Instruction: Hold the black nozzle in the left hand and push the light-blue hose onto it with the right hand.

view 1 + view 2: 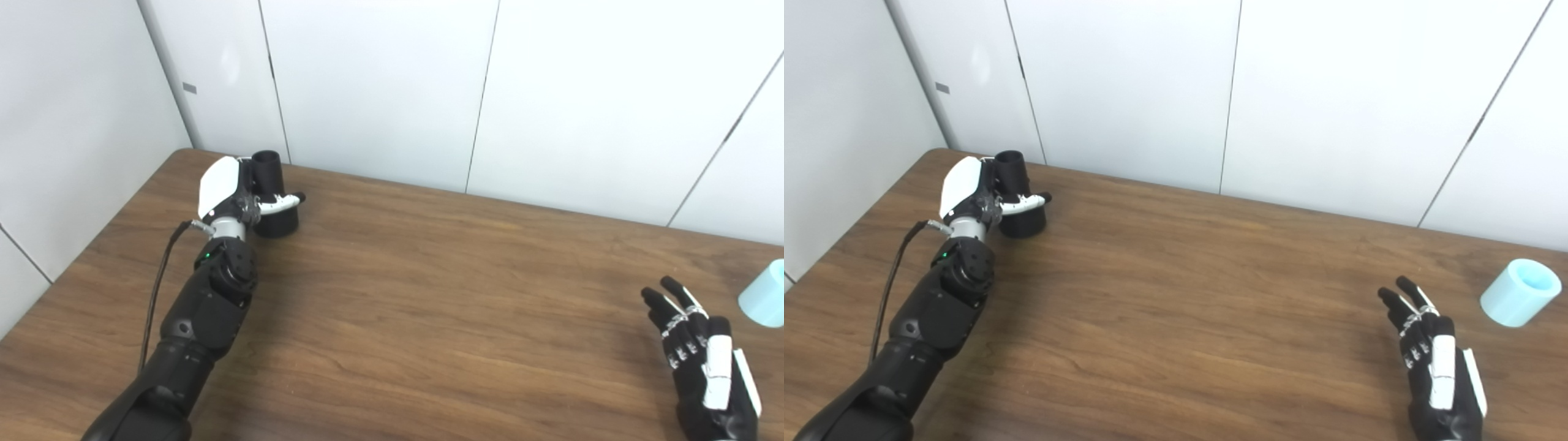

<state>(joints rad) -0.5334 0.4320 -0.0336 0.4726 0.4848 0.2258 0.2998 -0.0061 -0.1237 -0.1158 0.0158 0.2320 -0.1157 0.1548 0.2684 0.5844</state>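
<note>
In the left eye view, the left robot hand (pixel 236 196) sits at the far left of the wooden worktop (pixel 429 294), wrapped around the black nozzle (pixel 272 196), which stands upright on its wider base; the thumb crosses its front, while the fingers behind it are hidden. The right robot hand (pixel 704 355) hovers near the right, fingers spread and holding nothing. The light-blue hose (pixel 764 294) is cut off by the picture's right edge.

In the right eye view, the hose (pixel 1518 293) shows whole: a short tube lying tilted on the worktop, open end up, just beyond the right robot hand and apart from it.
</note>
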